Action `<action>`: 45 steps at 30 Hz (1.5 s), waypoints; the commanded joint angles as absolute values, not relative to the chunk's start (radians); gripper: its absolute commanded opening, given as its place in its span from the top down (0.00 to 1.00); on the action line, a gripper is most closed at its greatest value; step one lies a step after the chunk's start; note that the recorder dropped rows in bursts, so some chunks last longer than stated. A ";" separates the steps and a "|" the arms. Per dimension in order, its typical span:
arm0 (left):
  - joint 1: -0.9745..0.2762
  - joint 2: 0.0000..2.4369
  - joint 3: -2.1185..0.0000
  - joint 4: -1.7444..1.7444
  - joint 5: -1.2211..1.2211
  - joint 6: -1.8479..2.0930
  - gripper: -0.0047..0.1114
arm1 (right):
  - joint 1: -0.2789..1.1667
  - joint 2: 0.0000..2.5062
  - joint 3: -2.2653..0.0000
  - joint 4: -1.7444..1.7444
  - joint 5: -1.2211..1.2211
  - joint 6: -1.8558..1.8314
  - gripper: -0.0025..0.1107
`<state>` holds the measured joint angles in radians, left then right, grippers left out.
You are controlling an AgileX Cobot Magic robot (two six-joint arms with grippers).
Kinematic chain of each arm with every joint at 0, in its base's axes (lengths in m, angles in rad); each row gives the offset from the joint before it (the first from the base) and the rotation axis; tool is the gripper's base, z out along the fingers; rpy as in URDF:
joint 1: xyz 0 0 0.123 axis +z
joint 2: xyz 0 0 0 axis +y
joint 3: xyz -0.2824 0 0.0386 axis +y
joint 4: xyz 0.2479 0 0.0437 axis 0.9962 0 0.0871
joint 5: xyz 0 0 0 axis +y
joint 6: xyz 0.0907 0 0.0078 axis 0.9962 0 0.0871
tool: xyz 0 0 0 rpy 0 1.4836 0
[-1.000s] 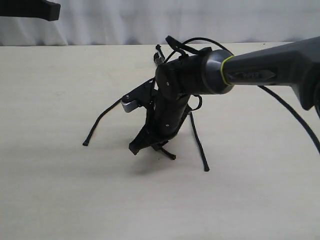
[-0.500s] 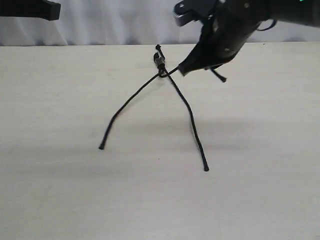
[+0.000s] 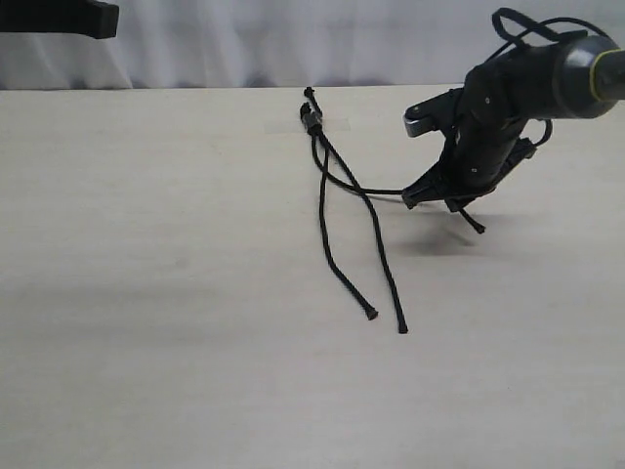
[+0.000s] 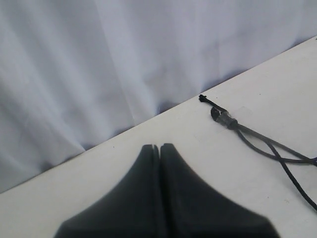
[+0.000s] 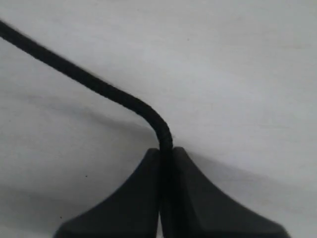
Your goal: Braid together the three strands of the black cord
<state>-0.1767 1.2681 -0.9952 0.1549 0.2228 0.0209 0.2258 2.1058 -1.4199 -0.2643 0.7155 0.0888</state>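
Note:
The black cord's bound, knotted end lies at the far middle of the table, also seen in the left wrist view as the knotted end. Two strands run toward the front, one ending at a tip, the other at a tip. The third strand leads right into my right gripper, which is shut on it, low over the table; its tip sticks out beyond. Up close, that strand enters the closed jaws. My left gripper is shut and holds nothing, hovering at the far left.
A pale table carries everything, with a white curtain behind its far edge. The right arm reaches in from the upper right with its thicker cable looped above. A dark part of the left arm shows at the top left corner.
My right gripper swung from the table's middle up to the back, then down to the right, pulling one strand with it. The left strand has shifted right, beside the middle one.

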 commanded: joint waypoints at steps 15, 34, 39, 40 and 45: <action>-0.176 1.265 -0.991 0.136 0.201 0.010 0.96 | 0.140 2.116 -1.417 -0.269 0.666 0.174 0.94; -0.176 1.265 -0.991 0.112 0.202 0.010 0.96 | 0.130 2.086 -1.417 -0.248 0.656 0.172 0.41; -0.176 1.265 -0.991 0.112 0.202 0.010 0.96 | 0.153 1.997 -1.417 -0.240 0.688 0.135 0.55; -0.176 1.265 -0.991 0.112 0.202 0.010 0.96 | 0.166 1.979 -1.410 -0.230 0.690 0.120 0.61; -0.176 1.265 -0.991 0.112 0.202 0.010 0.96 | 0.256 1.943 -1.365 -0.164 0.679 0.035 0.87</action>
